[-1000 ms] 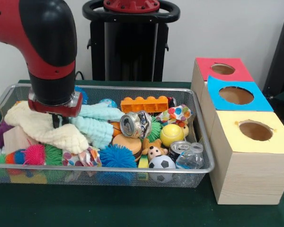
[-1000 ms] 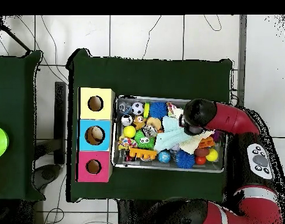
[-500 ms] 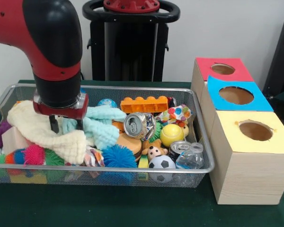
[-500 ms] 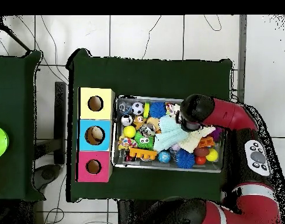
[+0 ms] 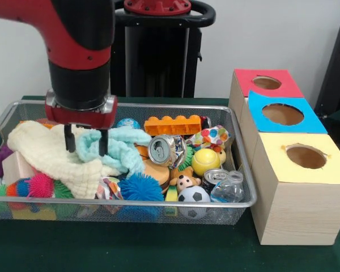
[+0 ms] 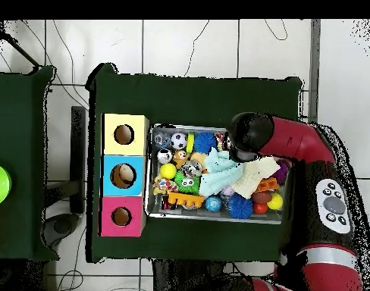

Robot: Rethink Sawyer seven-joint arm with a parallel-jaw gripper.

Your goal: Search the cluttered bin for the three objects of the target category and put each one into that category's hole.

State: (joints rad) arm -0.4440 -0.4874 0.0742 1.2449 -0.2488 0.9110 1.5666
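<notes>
arm point(image 5: 73, 34) cut off top, bin point(image 5: 0, 127) left edge cropped

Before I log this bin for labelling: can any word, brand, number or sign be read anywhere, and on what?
No text can be read anywhere.
Crushed can: print too blurred to read.
Second can: no legible label.
Red box, blue box, yellow box: plain tops, no writing.
Orange brick: no marking seen.
</notes>
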